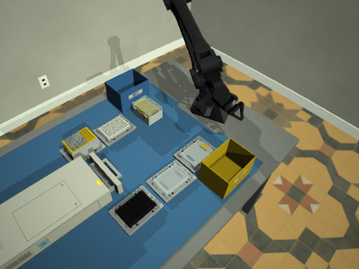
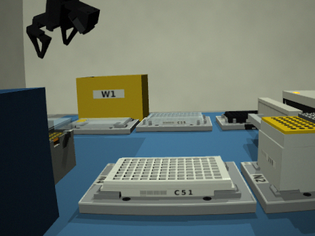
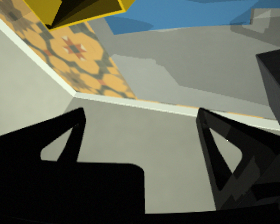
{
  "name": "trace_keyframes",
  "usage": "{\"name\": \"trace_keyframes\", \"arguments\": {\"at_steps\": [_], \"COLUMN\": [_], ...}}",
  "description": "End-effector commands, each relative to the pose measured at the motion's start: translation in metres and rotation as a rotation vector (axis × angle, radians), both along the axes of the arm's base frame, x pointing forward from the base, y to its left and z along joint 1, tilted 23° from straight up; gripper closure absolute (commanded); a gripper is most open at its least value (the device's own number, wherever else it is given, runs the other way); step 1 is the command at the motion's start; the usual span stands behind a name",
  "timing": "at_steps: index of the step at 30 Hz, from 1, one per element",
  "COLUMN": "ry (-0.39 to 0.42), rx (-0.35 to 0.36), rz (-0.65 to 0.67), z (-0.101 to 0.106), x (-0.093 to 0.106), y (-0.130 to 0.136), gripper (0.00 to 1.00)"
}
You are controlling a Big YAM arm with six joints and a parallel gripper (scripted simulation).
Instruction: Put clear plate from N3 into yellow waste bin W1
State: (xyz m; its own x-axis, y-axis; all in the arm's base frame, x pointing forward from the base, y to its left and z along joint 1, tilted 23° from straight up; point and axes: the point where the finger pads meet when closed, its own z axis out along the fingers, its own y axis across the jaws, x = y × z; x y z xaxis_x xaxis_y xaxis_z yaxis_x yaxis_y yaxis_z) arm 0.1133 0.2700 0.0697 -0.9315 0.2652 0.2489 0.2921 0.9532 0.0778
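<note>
A clear plate (image 1: 171, 179) (image 2: 174, 116) with a grid of wells, marked C15, sits flat in a grey nest between the black plate's nest and the nest beside the yellow bin. No N3 label is readable. The yellow bin W1 (image 1: 213, 178) (image 2: 112, 107) (image 3: 37, 10) stands upright on the bench; the part of its inside that shows holds nothing. My gripper (image 2: 53, 51) (image 3: 141, 113) is open and empty, high above the bench and away from the clear plate. In the top view one finger shows near the arm's base; the other is not clear.
A flat clear item (image 1: 193, 153) with a yellow patch lies in the nest close beside W1. A black plate (image 1: 137, 209), white plate C51 (image 1: 115, 128) (image 2: 170, 184), yellow-topped rack (image 1: 79, 140), lidded box (image 1: 148, 113), blue bin (image 1: 116, 93) and large instrument (image 1: 50, 209) also stand there.
</note>
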Motion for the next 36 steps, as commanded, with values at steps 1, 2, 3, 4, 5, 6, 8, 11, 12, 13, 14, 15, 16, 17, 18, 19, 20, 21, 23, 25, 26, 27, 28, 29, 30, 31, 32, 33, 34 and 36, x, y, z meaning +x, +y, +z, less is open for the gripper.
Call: {"name": "trace_keyframes", "arguments": {"at_steps": [1, 2, 3, 4, 5, 6, 8, 11, 12, 13, 14, 15, 16, 17, 18, 19, 20, 21, 23, 25, 26, 27, 28, 29, 30, 31, 32, 33, 34, 36], "ry": [-0.004, -0.004, -0.004, -0.004, -0.004, -0.004, -0.004, -0.004, -0.004, -0.004, -0.004, -0.004, -0.004, -0.004, -0.067, -0.097, -0.103, -0.092, -0.087, -0.087, -0.118, -0.145, -0.147, -0.147, -0.146, -0.145, -0.173, -0.173, -0.173, -0.200], "rx": [0.007, 0.007, 0.007, 0.007, 0.007, 0.007, 0.007, 0.007, 0.007, 0.007, 0.007, 0.007, 0.007, 0.007, 0.048, 0.041, 0.039, 0.021, 0.018, 0.018, 0.003, -0.011, -0.012, -0.013, -0.012, -0.011, -0.030, -0.030, -0.030, -0.049], "rz": [0.001, 0.001, 0.001, 0.001, 0.001, 0.001, 0.001, 0.001, 0.001, 0.001, 0.001, 0.001, 0.001, 0.001, 0.036, 0.048, 0.024, 0.025, 0.025, 0.025, 0.038, 0.051, 0.052, 0.052, 0.052, 0.052, 0.066, 0.066, 0.066, 0.080], "z": [0.002, 0.002, 0.002, 0.002, 0.002, 0.002, 0.002, 0.002, 0.002, 0.002, 0.002, 0.002, 0.002, 0.002, 0.026, 0.029, 0.031, 0.027, 0.030, 0.031, 0.033, 0.035, 0.037, 0.039, 0.041, 0.043, 0.045, 0.045, 0.045, 0.049], "x": [0.001, 0.001, 0.001, 0.001, 0.001, 0.001, 0.001, 0.001, 0.001, 0.001, 0.001, 0.001, 0.001, 0.001, 0.013, 0.017, 0.029, 0.034, 0.043, 0.045, 0.049, 0.054, 0.059, 0.063, 0.067, 0.072, 0.077, 0.077, 0.077, 0.085], "y": [0.002, 0.002, 0.002, 0.002, 0.002, 0.002, 0.002, 0.002, 0.002, 0.002, 0.002, 0.002, 0.002, 0.002, 0.021, 0.021, 0.017, 0.016, 0.015, 0.014, 0.013, 0.012, 0.011, 0.009, 0.008, 0.007, 0.005, 0.005, 0.005, 0.001], "gripper": [0.00, 0.00, 0.00, 0.00, 0.00, 0.00, 0.00, 0.00, 0.00, 0.00, 0.00, 0.00, 0.00, 0.00, 1.00, 1.00, 1.00, 1.00, 1.00, 1.00, 1.00, 1.00, 1.00, 1.00, 1.00, 1.00, 1.00, 1.00, 1.00, 1.00]}}
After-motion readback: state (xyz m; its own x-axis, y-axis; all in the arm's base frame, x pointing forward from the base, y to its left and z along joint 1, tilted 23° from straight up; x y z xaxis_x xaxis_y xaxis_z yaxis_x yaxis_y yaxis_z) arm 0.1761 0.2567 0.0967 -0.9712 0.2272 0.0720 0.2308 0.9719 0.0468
